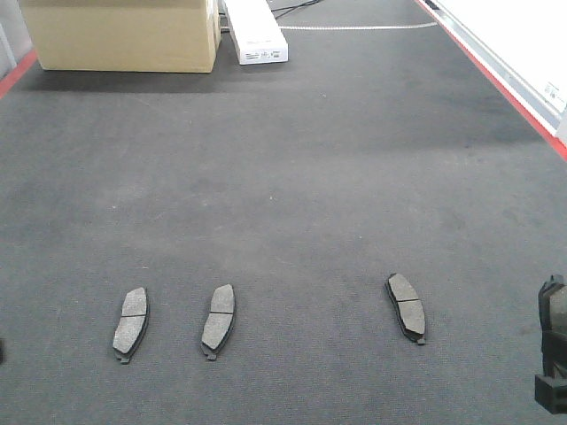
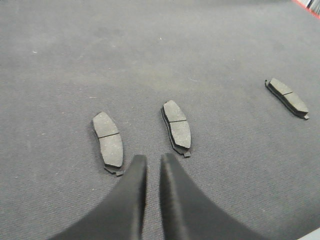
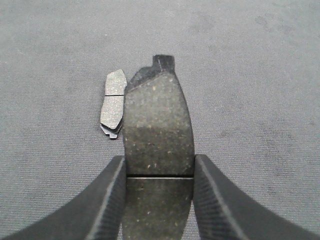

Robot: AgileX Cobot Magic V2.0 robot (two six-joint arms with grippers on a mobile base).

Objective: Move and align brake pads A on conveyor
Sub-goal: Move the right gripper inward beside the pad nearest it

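Three brake pads A lie on the dark grey conveyor (image 1: pixel 292 177) near its front: a left pad (image 1: pixel 131 323), a middle pad (image 1: pixel 218 320) and a right pad (image 1: pixel 407 306). The left wrist view shows the same three (image 2: pixel 108 139), (image 2: pixel 177 125), (image 2: pixel 287 97). My left gripper (image 2: pixel 153 159) hovers just short of the left and middle pads, shut, with nothing between its fingers. My right gripper (image 3: pixel 159 161) is shut on a fourth pad (image 3: pixel 157 120), gripped across its mid groove and held above the belt. The right pad (image 3: pixel 113 102) lies just left of the held one. The right gripper (image 1: pixel 551 345) shows at the frame's right edge.
A cardboard box (image 1: pixel 124 35) and a long white box (image 1: pixel 255 31) stand at the far end of the belt. Red edge strips run along the right side (image 1: pixel 496 80) and the far left (image 1: pixel 13 75). A white surface (image 1: pixel 523 35) lies beyond the right strip.
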